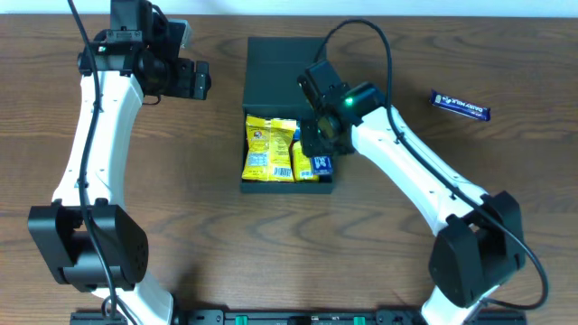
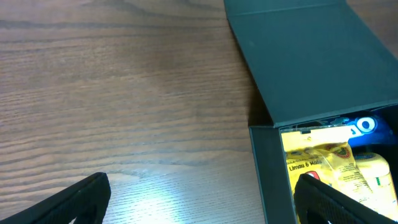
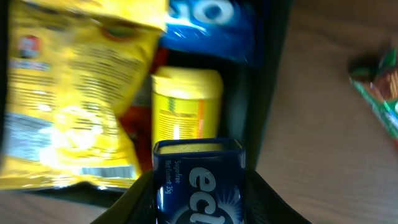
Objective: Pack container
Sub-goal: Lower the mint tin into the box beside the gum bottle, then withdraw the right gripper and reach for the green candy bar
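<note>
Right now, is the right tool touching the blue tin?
Touching. In the right wrist view the right tool holds the blue tin; its fingers press both sides, with no gap.

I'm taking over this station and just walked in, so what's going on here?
The right end effector is gripping a blue mint tin at the right side of the open dark box, which has yellow snack bags in it. The left end effector is open and holds nothing, off to the box's left over the table. A blue packet lies on the table to the box's right, outside it.
</note>
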`<state>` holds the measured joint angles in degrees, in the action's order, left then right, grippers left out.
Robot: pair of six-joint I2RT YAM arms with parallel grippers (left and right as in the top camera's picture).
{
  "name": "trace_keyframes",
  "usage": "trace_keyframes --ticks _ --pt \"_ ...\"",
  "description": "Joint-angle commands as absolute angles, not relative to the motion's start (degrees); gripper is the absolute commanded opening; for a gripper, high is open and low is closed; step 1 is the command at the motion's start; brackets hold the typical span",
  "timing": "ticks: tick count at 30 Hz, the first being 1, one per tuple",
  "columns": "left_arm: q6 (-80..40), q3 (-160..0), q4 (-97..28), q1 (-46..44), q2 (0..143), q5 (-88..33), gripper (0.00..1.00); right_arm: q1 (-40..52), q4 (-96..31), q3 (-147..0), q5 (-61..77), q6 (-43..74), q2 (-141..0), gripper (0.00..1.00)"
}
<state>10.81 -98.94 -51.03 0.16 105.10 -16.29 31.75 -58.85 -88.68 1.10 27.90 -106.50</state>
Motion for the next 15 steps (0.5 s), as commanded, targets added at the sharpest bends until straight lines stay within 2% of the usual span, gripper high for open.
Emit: trace_keyframes --ticks 1,2,3,5,7,15 --pt "11.6 -100.3 -51.2 0.4 103.6 -16.1 0.95 32.3 -58.0 -87.5 0.0 30.2 -107.0 0.04" --pt "11.6 -100.3 -51.2 0.4 103.6 -16.1 0.95 32.3 -57.9 -87.4 0.0 30.2 -107.0 0.15" --pt "11.6 -100.3 -51.2 0.4 103.6 -16.1 0.96 32.3 -57.6 -87.4 0.0 30.2 -107.0 0.33" --pt "11.6 -100.3 -51.2 0.4 103.6 -16.1 0.95 32.3 -57.3 -87.4 0.0 30.2 -107.0 0.76" --pt "11.6 -100.3 -51.2 0.4 103.6 -16.1 0.95 32.3 -57.1 -87.4 0.0 30.2 -107.0 0.99" --pt "11.6 -100.3 -52.0 0.4 103.6 -16.1 0.96 32.2 -56.5 -87.7 0.0 30.1 -107.0 0.99"
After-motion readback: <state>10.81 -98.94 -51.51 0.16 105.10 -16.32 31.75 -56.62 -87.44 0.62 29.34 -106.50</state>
